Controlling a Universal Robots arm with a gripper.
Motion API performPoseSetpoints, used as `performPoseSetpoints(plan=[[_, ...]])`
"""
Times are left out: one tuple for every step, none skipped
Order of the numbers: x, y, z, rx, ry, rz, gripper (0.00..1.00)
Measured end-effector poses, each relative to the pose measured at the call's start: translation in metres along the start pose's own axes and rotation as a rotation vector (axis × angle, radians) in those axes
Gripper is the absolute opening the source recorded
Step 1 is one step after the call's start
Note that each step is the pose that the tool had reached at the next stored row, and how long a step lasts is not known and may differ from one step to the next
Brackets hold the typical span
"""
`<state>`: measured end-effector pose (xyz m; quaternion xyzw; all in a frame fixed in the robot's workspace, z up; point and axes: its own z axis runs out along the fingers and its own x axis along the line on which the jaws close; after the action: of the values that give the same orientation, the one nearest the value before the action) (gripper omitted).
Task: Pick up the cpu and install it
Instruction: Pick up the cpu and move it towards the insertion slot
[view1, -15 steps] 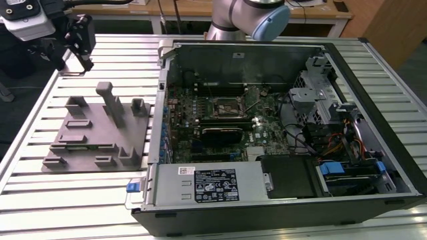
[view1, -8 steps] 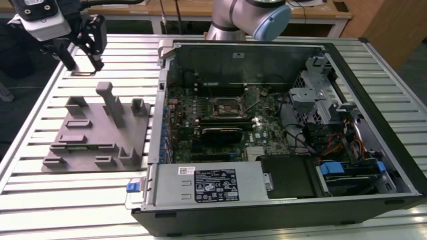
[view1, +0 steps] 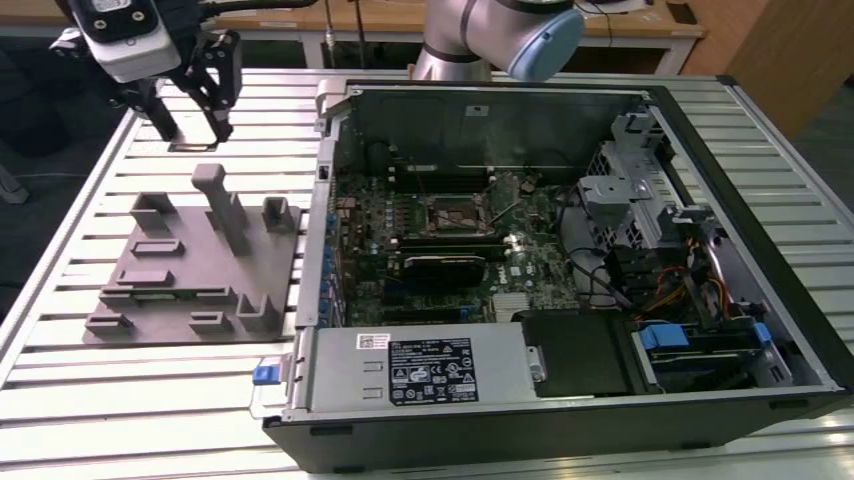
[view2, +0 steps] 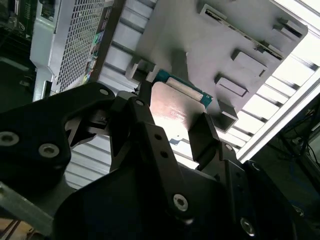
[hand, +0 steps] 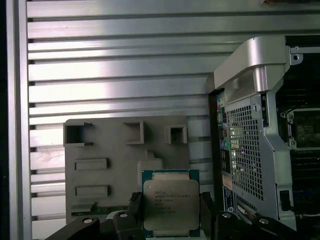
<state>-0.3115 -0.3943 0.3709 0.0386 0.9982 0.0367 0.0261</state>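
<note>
Closest up were the black fingers (hand: 134, 210) of the end effector (hand: 170, 212), pinching the cpu (hand: 170, 206) by two opposite edges and holding it up in the air over the grey parts holder (view1: 187, 270) on the slatted tabletop (view1: 80, 400). The chip looked light, stiff and flat with a slick metal lid, so an edge grip made sense to me. The underside contacts are probably delicate, I'd keep off them. Right beside the holder sat the open computer case (view1: 561, 430), and its cpu socket (view1: 461, 212) looked empty mid-board. A black expansion card sat close to that socket, with loose cables (view1: 607, 285) off by the drive bays.
</note>
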Motion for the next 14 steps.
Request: performPoseSetpoints(plan=[[-0.003, 0.0002, 0.0001, 0.0001, 0.0001, 0.0, 0.54], [-0.006, 0.0005, 0.0003, 0.0, 0.0001, 0.0, 0.54], [-0.0094, 0.0007, 0.0005, 0.0, 0.0, 0.0, 0.54], [-0.0125, 0.001, 0.0007, 0.0, 0.0001, 0.0, 0.54], [-0.0157, 0.0012, 0.0009, 0.0, 0.0001, 0.0, 0.54], [-0.0189, 0.0014, 0.0011, 0.0, 0.0001, 0.0, 0.54], [-0.0222, 0.0017, 0.0012, 0.0, 0.0002, 0.0, 0.54], [-0.0257, 0.0019, 0.0014, 0.0001, 0.0003, 0.0, 0.54], [-0.0293, 0.0022, 0.0016, 0.0, 0.0002, 0.0, 0.54], [-0.0331, 0.0025, 0.0018, 0.0, 0.0003, 0.0, 0.54], [-0.0368, 0.0028, 0.002, 0.0, 0.0003, 0.0, 0.54], [-0.0403, 0.0031, 0.0022, 0.0001, 0.0004, 0.0, 0.54], [-0.0438, 0.0033, 0.0024, 0.0, 0.0004, 0.0, 0.54], [-0.0474, 0.0036, 0.0026, 0.0001, 0.0005, 0.0, 0.54]])
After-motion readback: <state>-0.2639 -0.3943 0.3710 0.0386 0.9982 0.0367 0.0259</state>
